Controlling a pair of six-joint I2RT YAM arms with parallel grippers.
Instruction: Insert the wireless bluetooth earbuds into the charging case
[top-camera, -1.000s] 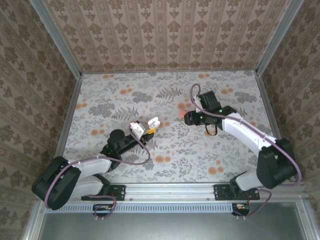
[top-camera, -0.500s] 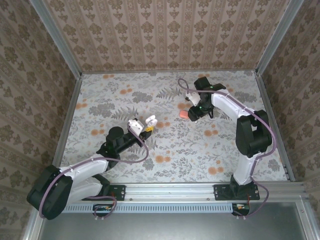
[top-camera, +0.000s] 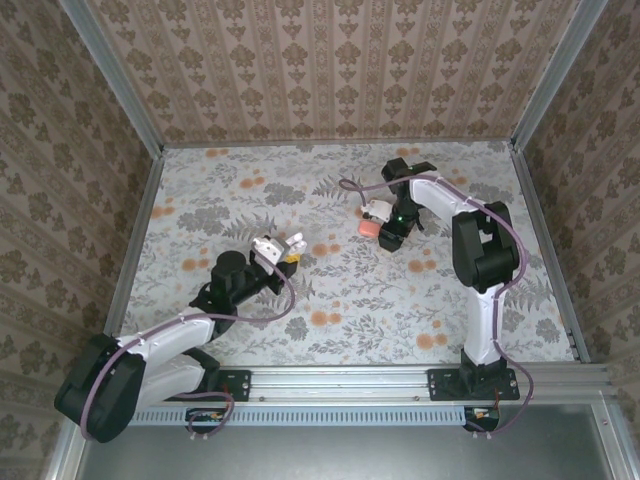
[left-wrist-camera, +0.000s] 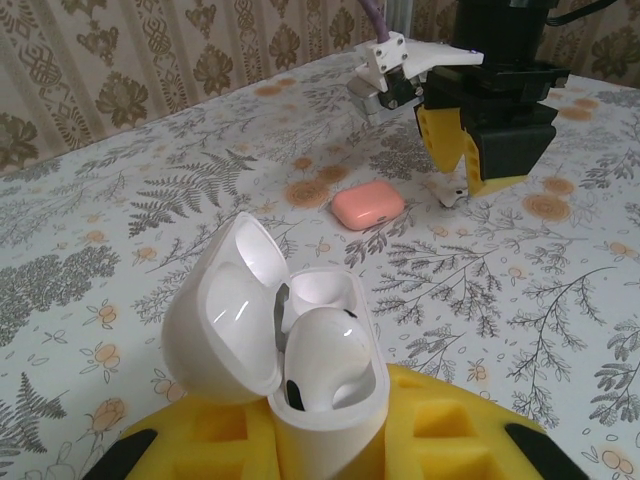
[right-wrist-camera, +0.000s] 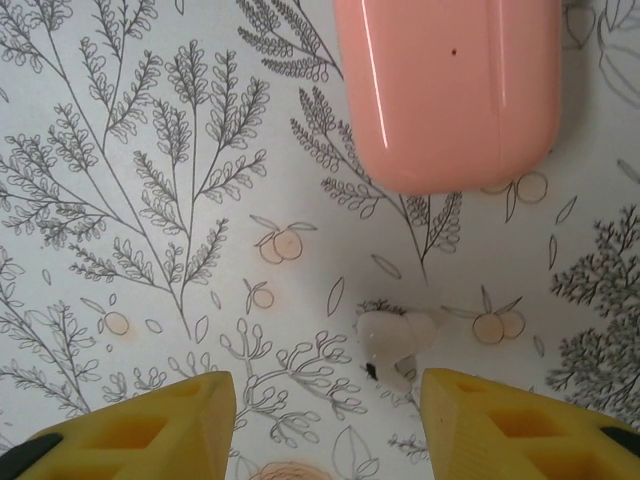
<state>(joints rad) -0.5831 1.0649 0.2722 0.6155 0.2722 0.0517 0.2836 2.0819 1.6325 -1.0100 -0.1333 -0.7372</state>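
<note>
The top camera looks down from high behind the near edge over the whole surface. The left wrist camera sits low, looking across it. The right wrist camera looks straight down, close. All three share the pink case; both wrist views, the earbud beside it.

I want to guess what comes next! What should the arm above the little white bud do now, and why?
Probably sink down around the earbud, nudging sideways to centre it. The right gripper hangs open above it with the bud off-centre between its fingers, and the left gripper holds the charging case open, one bud already inside.
</note>
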